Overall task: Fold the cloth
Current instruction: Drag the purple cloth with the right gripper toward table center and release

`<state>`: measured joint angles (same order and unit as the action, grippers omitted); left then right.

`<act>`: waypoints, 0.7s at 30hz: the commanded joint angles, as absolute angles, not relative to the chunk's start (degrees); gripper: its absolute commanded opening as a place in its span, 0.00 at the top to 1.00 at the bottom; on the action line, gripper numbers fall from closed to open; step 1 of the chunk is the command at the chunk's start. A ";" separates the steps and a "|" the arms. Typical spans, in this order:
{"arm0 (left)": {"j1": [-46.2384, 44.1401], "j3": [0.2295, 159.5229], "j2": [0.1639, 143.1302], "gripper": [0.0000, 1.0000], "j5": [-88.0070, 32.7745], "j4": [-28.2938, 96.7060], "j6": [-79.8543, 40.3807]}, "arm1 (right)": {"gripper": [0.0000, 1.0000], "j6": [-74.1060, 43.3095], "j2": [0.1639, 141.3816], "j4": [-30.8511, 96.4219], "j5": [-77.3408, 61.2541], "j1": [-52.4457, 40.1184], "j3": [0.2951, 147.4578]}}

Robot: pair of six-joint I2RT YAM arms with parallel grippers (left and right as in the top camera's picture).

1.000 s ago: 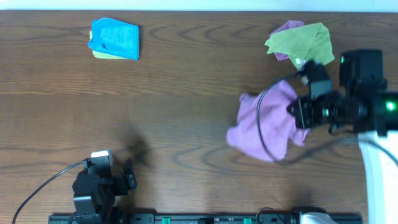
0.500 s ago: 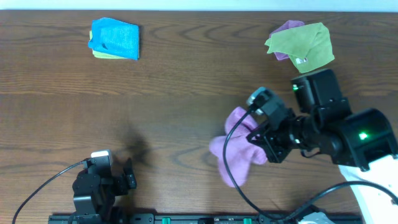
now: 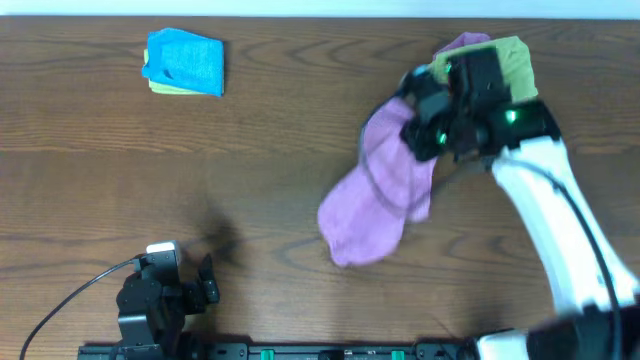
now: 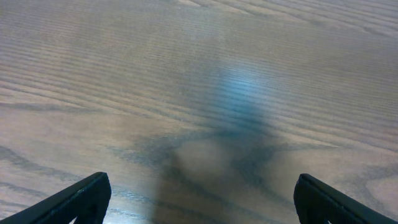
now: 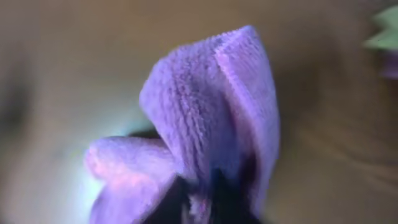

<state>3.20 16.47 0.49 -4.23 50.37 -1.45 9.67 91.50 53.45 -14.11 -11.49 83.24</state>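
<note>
Your table is dark brown wood grain. At the far left you've got a folded blue cloth lying on a yellow cloth, and at the far right a green cloth over a small purple cloth. The big purple cloth has its lower end down at the wood mid-table; can't tell if it rests there.

Brown wooden table, grain lengthwise. Toward the far left corner, a folded blue cloth on top of a yellow cloth, with only a thin yellow edge showing at the near left side. Toward the far right, a crumpled green cloth over a pink-purple cloth, both partly hidden. The two piles well apart.
</note>
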 commanded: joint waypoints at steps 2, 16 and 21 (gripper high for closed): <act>2.94 15.16 0.21 0.05 -2.98 53.15 -0.82 | 0.08 7.31 95.50 49.45 -12.75 -4.58 82.65; 2.94 15.16 0.21 0.04 -2.55 53.12 -0.80 | 0.01 7.31 92.68 62.92 -21.47 2.96 80.82; 2.94 15.16 0.21 0.05 -2.59 51.40 -0.82 | 0.03 7.31 92.68 62.30 -25.89 6.26 74.67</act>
<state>3.20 16.47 0.49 -4.05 50.04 -1.45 7.84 93.47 62.35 -21.61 4.21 77.58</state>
